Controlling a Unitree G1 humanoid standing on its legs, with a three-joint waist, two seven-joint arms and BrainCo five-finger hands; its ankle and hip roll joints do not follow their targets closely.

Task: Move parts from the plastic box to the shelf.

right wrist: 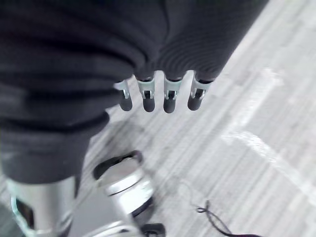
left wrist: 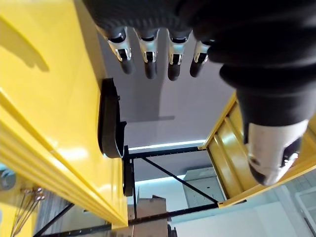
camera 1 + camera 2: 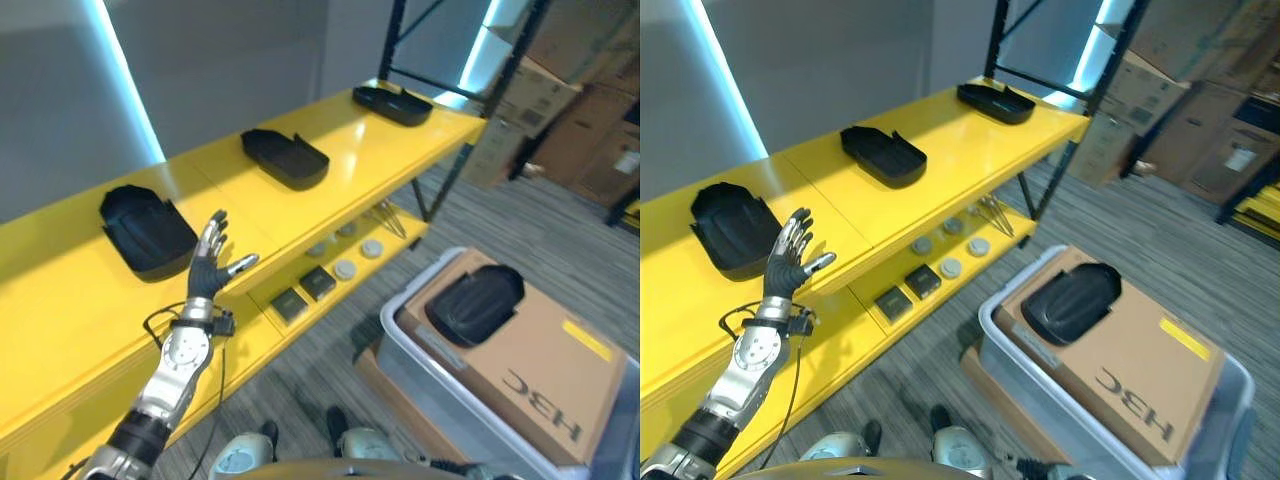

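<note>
Your left robot hand hovers with fingers spread and empty just beside the nearest black part on the yellow shelf; two more parts lie farther along it. Your right robot hand hangs over the floor, fingers straight, holding nothing. One black part remains on the cardboard in the plastic box. It looks a light, stiff, smooth moulded shell: grip its rim rather than the domed back, which may slip.

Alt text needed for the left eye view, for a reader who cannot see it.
The left hand is open and empty beside the nearest of three black parts on the yellow shelf. A fourth part lies on a cardboard box in the plastic box.
</note>
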